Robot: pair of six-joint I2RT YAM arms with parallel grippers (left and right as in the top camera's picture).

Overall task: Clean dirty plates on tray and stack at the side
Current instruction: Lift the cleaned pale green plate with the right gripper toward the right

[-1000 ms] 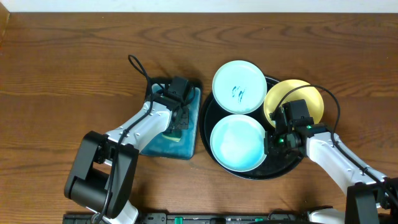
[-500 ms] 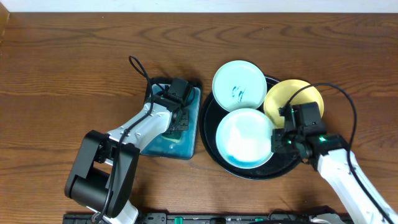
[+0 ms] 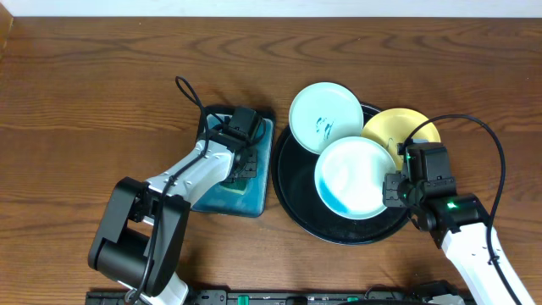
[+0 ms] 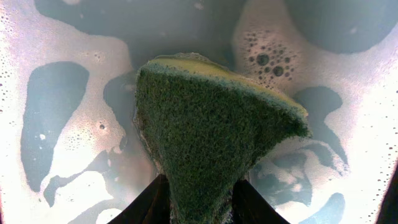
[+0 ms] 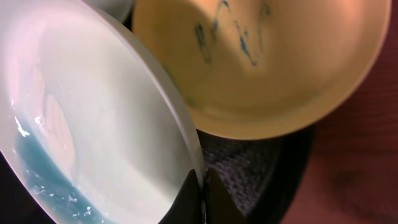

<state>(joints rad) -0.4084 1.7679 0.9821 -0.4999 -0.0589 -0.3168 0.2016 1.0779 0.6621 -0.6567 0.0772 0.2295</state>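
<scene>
The black tray [image 3: 296,182] holds two plates. My right gripper [image 3: 392,188] is shut on the rim of a pale mint-white plate [image 3: 356,178] and holds it tilted above the tray, with blue water pooled in it [image 5: 37,168]. A yellow plate [image 3: 398,127] with teal scribbles lies behind it [image 5: 267,68]. A second mint-white plate [image 3: 326,117] with teal marks rests on the tray's far rim. My left gripper [image 3: 239,165] is part open around a green and yellow sponge [image 4: 211,130] in soapy water.
A rectangular black-rimmed basin [image 3: 262,182] of blue soapy water stands left of the tray. A black cable [image 3: 188,91] loops behind it. Bare wood tabletop [image 3: 85,102] lies to the left and far side.
My right gripper has lifted the near mint-white plate and carried it rightwards, tilting it, so it now overlaps the yellow plate. The left arm has stayed in the basin.
</scene>
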